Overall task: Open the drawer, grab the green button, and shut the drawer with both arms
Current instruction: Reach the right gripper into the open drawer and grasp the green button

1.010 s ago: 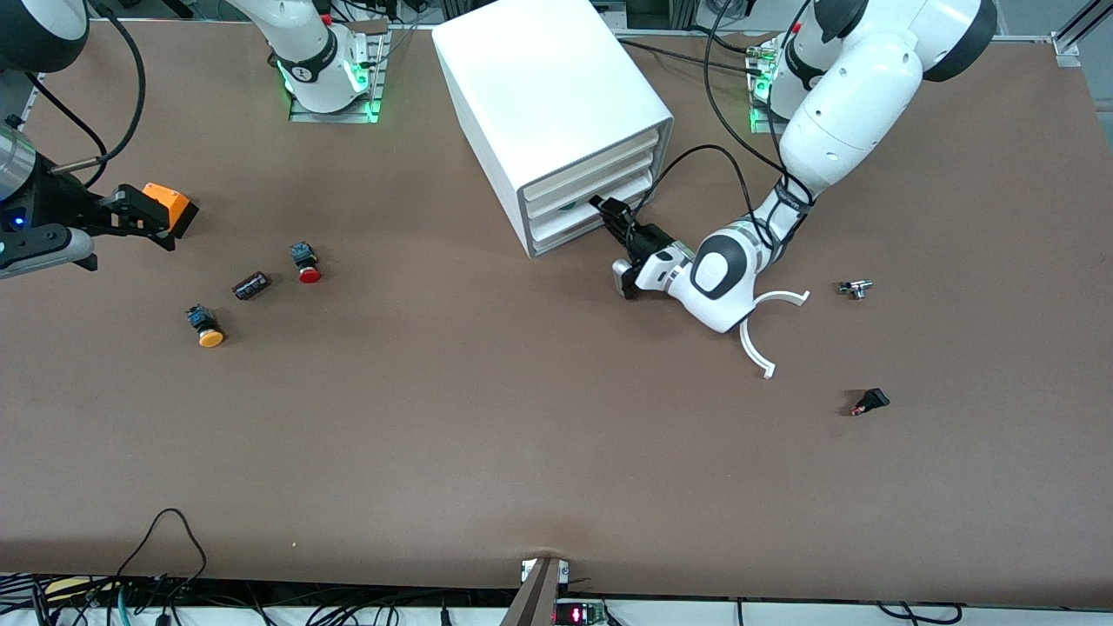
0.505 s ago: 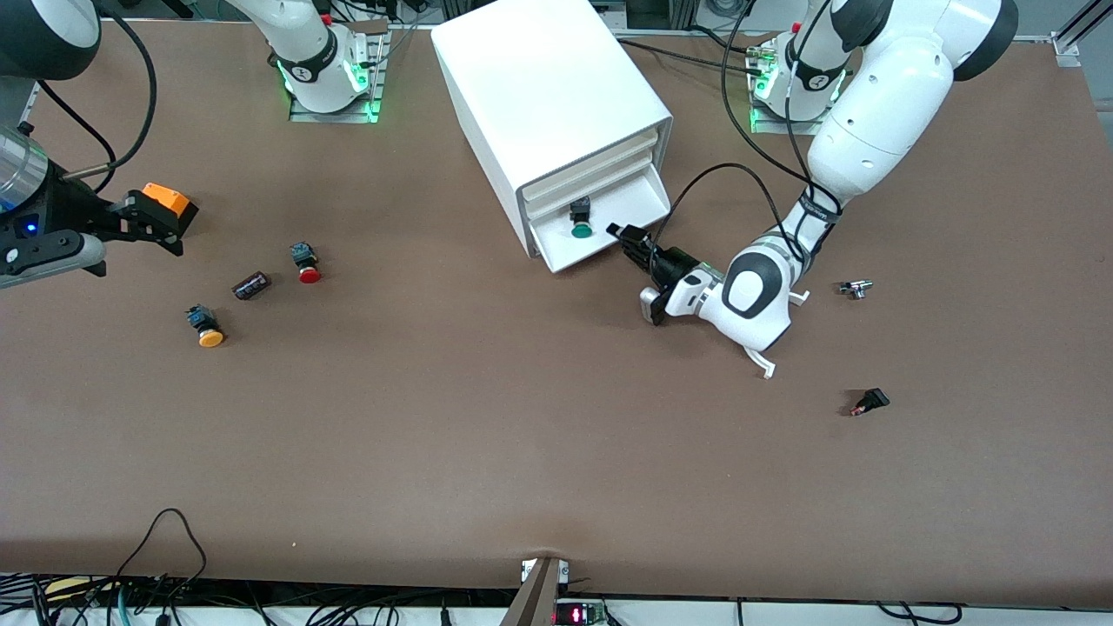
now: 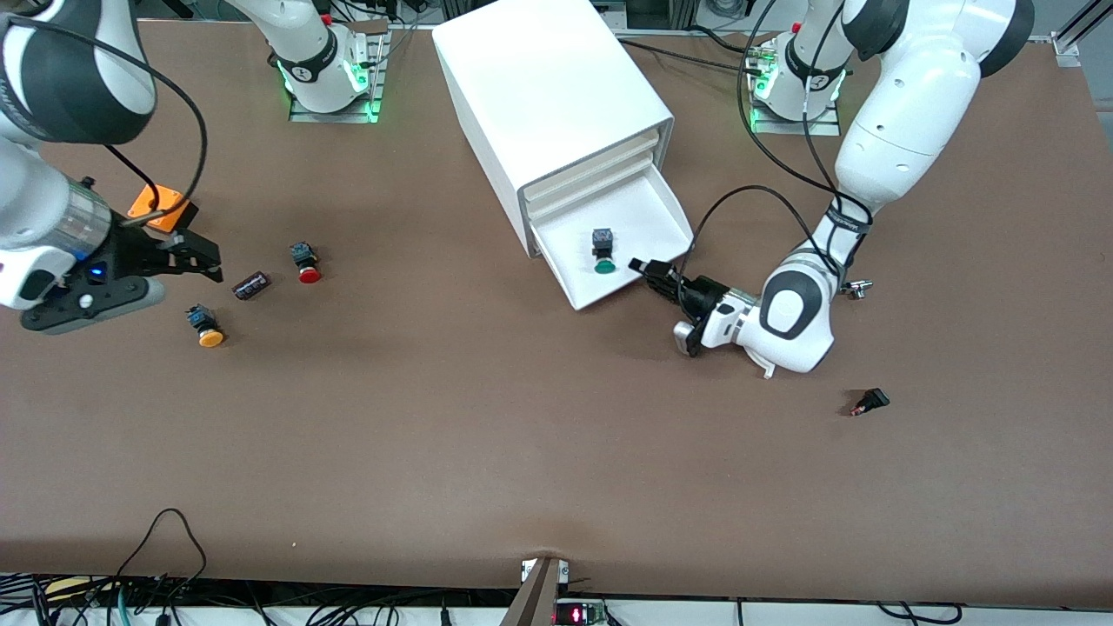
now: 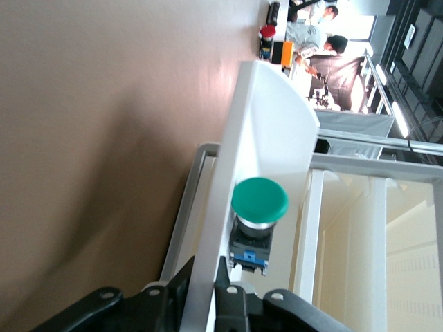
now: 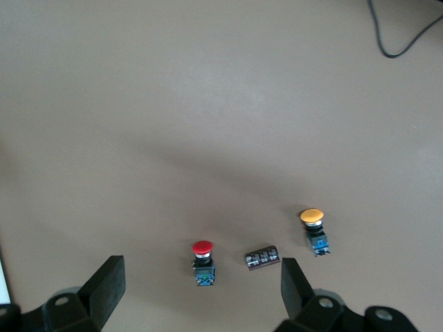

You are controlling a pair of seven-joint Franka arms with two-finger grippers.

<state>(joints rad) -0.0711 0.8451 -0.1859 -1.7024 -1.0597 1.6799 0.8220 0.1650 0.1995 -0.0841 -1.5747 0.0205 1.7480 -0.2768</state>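
The drawer (image 3: 648, 213), lowest in the white cabinet (image 3: 548, 96), stands pulled out toward the front camera. The button (image 3: 603, 252) with the green cap lies inside it, near its front wall. My left gripper (image 3: 648, 268) is shut on that front wall at about its middle. In the left wrist view the gripper (image 4: 206, 266) pinches the drawer wall (image 4: 266, 138), with the green button (image 4: 259, 200) just past it. My right gripper (image 3: 202, 259) hangs open over the table toward the right arm's end, holding nothing (image 5: 201, 271).
A red-capped button (image 3: 306, 261), a dark cylinder (image 3: 251, 284) and an orange-capped button (image 3: 205, 326) lie under the right gripper. An orange block (image 3: 159, 206) sits nearby. A white curved piece (image 3: 765, 369), a small metal part (image 3: 856, 287) and a black part (image 3: 869, 402) lie by the left arm.
The left gripper has pulled the drawer out toward the front camera, uncovering the green button. The right arm has swung from the orange block to over the loose buttons.
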